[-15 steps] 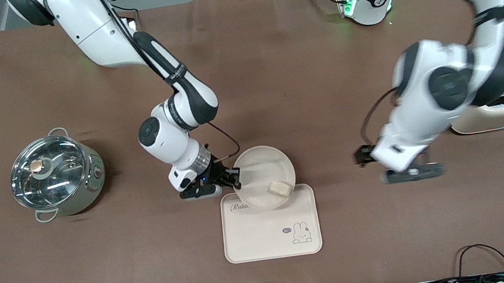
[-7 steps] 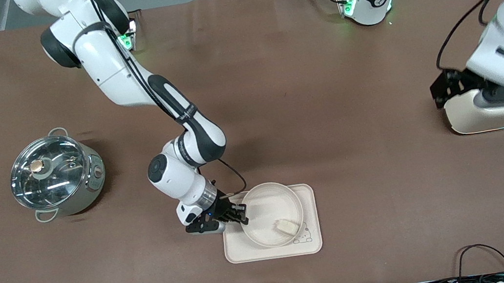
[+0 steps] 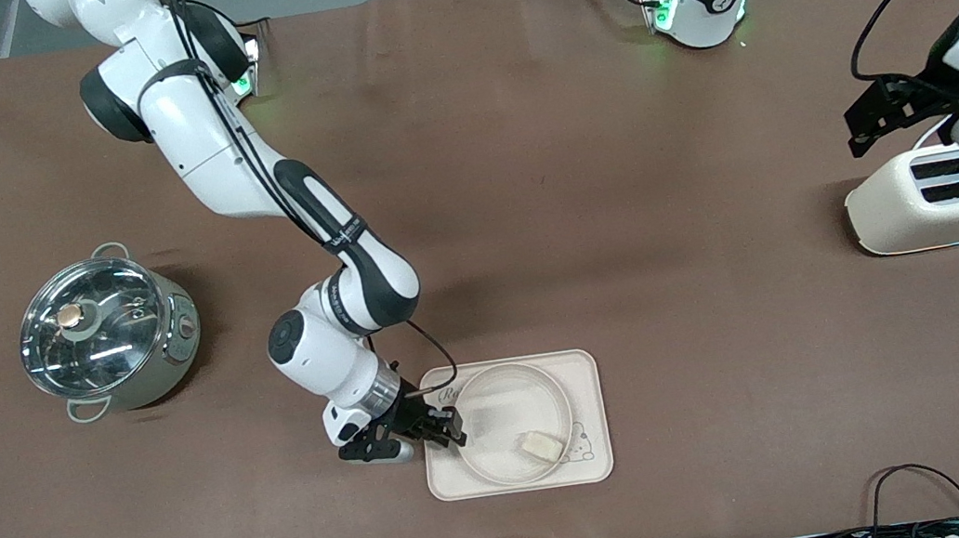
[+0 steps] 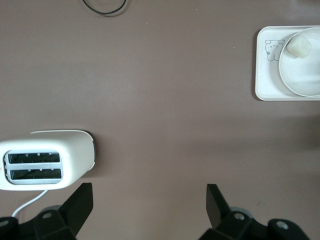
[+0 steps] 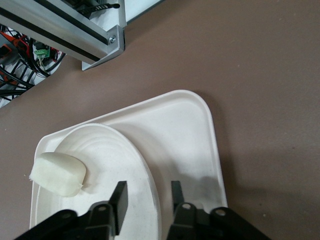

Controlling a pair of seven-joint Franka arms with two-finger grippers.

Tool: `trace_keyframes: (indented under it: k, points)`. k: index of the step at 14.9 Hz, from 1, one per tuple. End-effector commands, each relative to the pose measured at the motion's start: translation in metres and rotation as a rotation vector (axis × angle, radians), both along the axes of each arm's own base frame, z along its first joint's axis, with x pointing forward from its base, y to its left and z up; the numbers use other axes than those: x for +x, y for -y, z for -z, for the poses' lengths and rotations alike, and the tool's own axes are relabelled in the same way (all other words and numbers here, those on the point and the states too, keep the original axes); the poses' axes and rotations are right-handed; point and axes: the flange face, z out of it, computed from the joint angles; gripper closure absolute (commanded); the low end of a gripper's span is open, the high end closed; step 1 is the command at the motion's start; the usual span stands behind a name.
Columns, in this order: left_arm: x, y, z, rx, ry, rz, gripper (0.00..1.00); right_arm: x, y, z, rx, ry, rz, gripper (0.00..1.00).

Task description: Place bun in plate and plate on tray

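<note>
The round cream plate lies on the Rabbit tray, with the pale bun in it at the side nearer the front camera. My right gripper is low at the plate's edge toward the right arm's end. In the right wrist view its fingers stand apart on either side of the plate rim, with a gap on each side, beside the bun and tray. My left gripper is open and empty, up over the toaster; its wrist view shows tray, plate and bun.
A steel pot with a glass lid stands toward the right arm's end. A cream toaster stands at the left arm's end, also in the left wrist view. An aluminium frame and cables run along the table's near edge.
My right gripper brought the plate with the bun down onto the tray, toward the front camera, and its fingers parted. My left arm swung up and away to over the toaster.
</note>
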Motion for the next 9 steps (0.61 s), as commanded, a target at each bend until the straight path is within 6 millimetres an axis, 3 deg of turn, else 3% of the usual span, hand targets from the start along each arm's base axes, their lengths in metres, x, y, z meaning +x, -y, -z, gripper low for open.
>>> trace_keyframes:
  k: [1, 2, 5, 7, 9]
  points:
    - [-0.012, 0.008, -0.009, -0.001, 0.005, 0.011, 0.0, -0.012, 0.028, -0.031, -0.003, -0.071, 0.003, 0.0]
    - [-0.011, 0.01, -0.009, 0.002, 0.006, 0.016, 0.0, -0.023, 0.035, -0.045, -0.012, -0.083, 0.0, 0.0]
    - [-0.011, 0.015, -0.008, 0.001, 0.004, 0.013, 0.0, -0.057, 0.078, -0.073, -0.076, -0.088, -0.058, 0.0]
    - [-0.011, 0.016, -0.008, -0.001, 0.003, 0.013, 0.0, -0.077, 0.124, -0.102, -0.105, -0.101, -0.116, 0.0]
    - [-0.01, 0.015, -0.006, 0.0, 0.0, 0.017, 0.0, -0.091, 0.176, -0.159, -0.068, -0.194, -0.17, 0.0]
